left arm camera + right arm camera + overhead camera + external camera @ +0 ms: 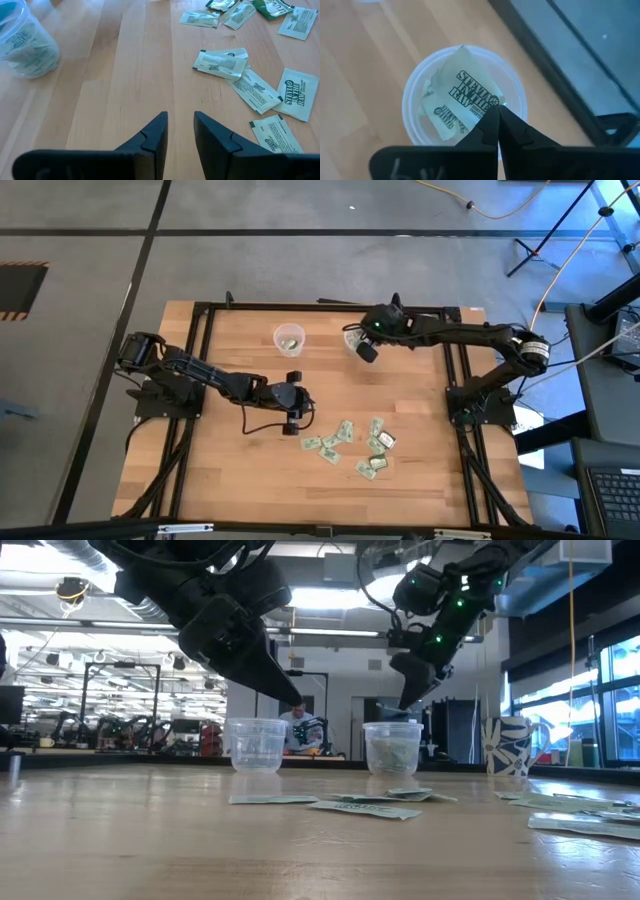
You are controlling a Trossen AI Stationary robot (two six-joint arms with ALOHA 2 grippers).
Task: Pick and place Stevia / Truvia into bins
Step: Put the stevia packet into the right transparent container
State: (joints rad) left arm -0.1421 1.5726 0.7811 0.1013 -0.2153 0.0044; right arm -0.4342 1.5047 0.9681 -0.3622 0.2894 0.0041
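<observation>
Several pale green and white Stevia sachets (350, 445) lie flat on the wooden table, right of my left gripper (300, 412). That gripper is open and empty, low over bare wood (181, 120). Two clear cups stand at the far side. The left cup (289, 338) holds sachets. My right gripper (366, 350) is above the right cup (350, 336), shut on a "Stevia in the Raw" sachet (465, 90) over the cup's mouth (412, 85). In the low view this gripper (404, 700) stands just above that cup (392, 748). My right gripper pinches one corner of the sachet (496, 100) between its two fingertips, coming from above and pointing down. The sachet hangs tilted below the fingers, over the cup's opening. I cannot tell whether its lower end touches the sachets inside the cup.
A white patterned mug (510, 745) stands at the right in the low view. The black frame rails (455, 380) run along the table's sides and far edge. Bare wood (230, 470) lies left of and in front of the sachets.
</observation>
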